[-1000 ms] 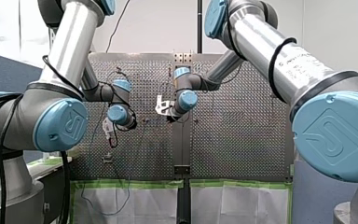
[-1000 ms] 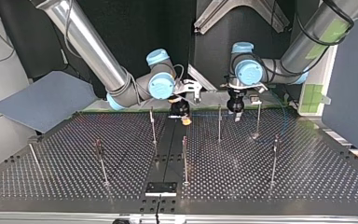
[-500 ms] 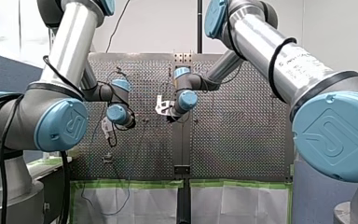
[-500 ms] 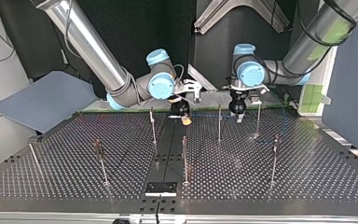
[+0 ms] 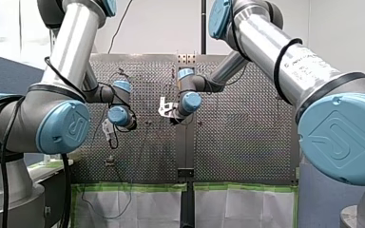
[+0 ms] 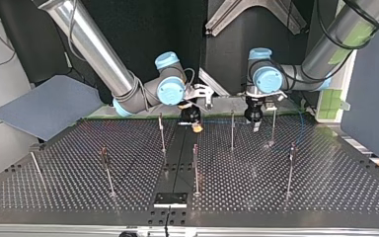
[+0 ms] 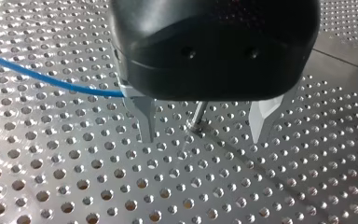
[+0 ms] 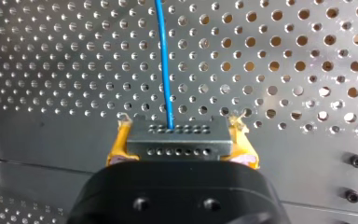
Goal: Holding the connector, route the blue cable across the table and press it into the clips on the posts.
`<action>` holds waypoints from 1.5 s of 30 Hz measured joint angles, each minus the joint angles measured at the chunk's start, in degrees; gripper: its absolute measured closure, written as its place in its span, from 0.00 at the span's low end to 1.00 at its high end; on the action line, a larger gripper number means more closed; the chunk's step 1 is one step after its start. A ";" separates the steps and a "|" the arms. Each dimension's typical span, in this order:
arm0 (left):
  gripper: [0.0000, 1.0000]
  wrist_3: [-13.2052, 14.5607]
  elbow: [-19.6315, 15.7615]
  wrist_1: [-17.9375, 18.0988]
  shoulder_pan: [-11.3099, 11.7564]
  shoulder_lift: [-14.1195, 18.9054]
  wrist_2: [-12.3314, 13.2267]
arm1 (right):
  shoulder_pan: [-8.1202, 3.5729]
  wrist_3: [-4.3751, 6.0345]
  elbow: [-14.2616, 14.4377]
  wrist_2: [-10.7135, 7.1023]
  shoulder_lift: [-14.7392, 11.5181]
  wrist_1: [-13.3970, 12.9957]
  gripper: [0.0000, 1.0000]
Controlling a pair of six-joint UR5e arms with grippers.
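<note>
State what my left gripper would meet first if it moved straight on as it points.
Probably the table, though a thin post shows inside the open left gripper; depth unclear.

White wall beyond perforated metal surface, grey-blue panel beside it, green-taped white sheets under its near edge.

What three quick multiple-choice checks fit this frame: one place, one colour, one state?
1. The connector sits: A between my right jaws; B loose, unheld; C between my left jaws.
2. The cable is: A red; B blue; C black.
3. My left jaws stand: A shut on the cable; B open; C shut on the connector.
Key: 1 A, yellow pads clamp its sides in the right wrist view. 2 B, a blue line runs ahead from it. 3 B, the metal fingers stand apart, gripping nothing.
</note>
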 joint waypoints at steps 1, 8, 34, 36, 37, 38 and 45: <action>0.00 -0.02 0.11 -0.02 0.13 -0.05 0.02 | 0.00 0.00 0.00 0.00 0.00 0.00 1.00; 0.00 -0.24 0.98 -0.20 1.10 -0.52 0.20 | 0.00 0.00 0.00 0.00 0.00 0.00 1.00; 0.00 -0.64 2.60 -0.51 2.90 -1.41 0.54 | 0.00 0.00 0.00 0.00 0.00 0.00 1.00; 0.00 -0.65 2.64 -0.52 2.95 -1.43 0.55 | 0.00 0.00 0.00 -0.01 0.00 0.00 1.00; 0.00 -0.65 2.67 -0.53 2.98 -1.45 0.55 | 0.00 0.00 0.00 0.00 0.00 0.00 1.00; 0.00 -0.66 2.69 -0.53 3.01 -1.46 0.56 | 0.00 0.00 0.00 0.00 0.00 0.00 1.00; 0.00 -0.69 2.81 -0.56 3.14 -1.53 0.58 | 0.00 0.00 0.00 0.00 0.00 0.00 1.00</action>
